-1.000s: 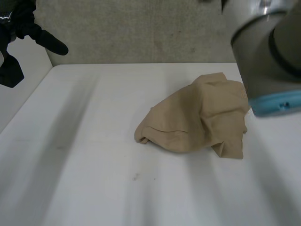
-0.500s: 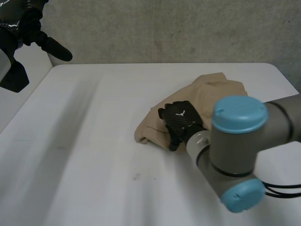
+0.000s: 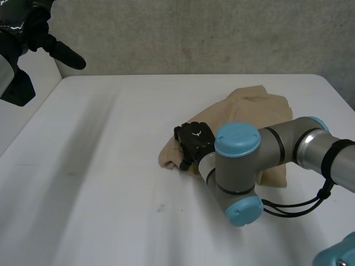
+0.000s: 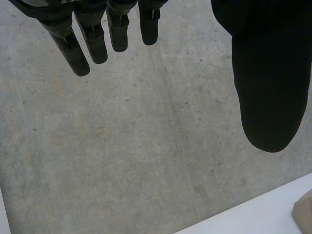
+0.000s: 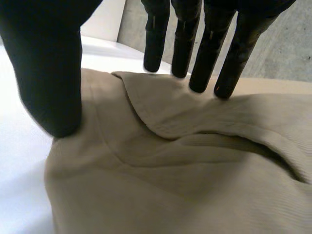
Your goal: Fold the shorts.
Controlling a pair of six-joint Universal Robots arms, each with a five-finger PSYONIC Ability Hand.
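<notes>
Right wrist view shows the right hand [image 5: 48, 73] poised over the shorts [image 5: 170, 170], fingers straight; left hand [image 4: 263, 87] raised, likewise straight-fingered.

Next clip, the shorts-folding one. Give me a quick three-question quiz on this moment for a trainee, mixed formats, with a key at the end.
1. True or false: the shorts lie spread flat on the table.
2. Where is the right hand? A: over the shorts' end nearest the table's middle. B: raised beyond the table's edge. C: on bare table, apart from the shorts.
3. Are the fingers of the left hand straight or curled?
Key: 1 false, they lie bunched in a heap. 2 A. 3 straight, holding nothing.
</notes>
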